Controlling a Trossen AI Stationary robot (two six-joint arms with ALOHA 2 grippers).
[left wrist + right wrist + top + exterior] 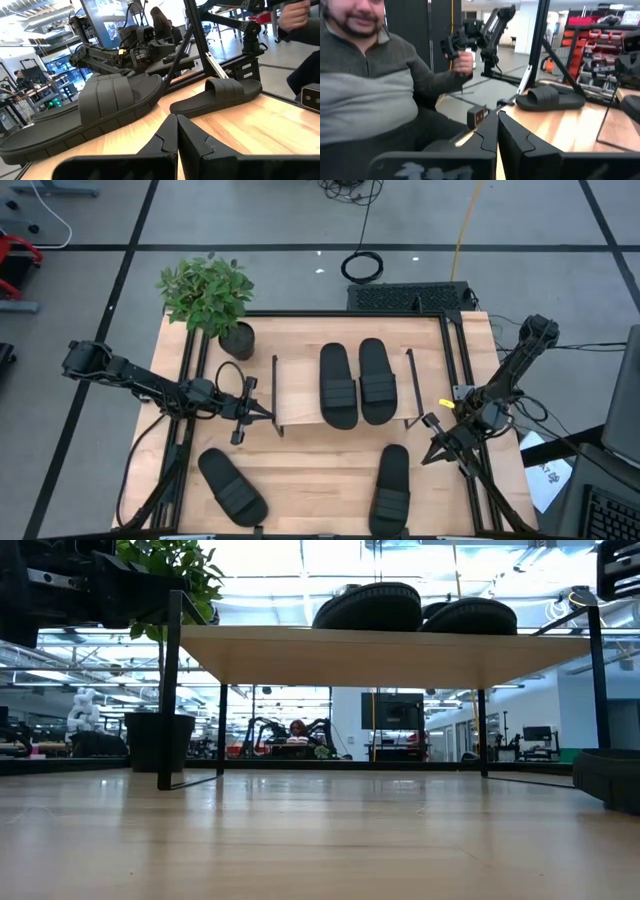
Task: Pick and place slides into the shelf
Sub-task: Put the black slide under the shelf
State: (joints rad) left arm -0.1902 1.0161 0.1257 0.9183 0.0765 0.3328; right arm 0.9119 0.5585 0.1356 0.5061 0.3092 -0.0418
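Note:
Two black slides (338, 385) (377, 380) lie side by side, soles down, on the top board of the shelf (298, 390). The low view shows them (370, 605) (470, 615) on that board (380, 655). Two more slides lie soles down on the table near its near edge, one on the left (232, 485) and one right of centre (390, 490). My left gripper (266, 414) (176, 131) is shut beside the shelf's left frame. My right gripper (429, 451) (495, 131) is shut over the table beside the shelf's right end.
A potted plant (212, 300) stands at the table's far left corner, just left of the shelf. A black frame (455, 360) runs around the table. A person (370, 75) sits beyond the table in the right wrist view. Bare wood lies between the two lower slides.

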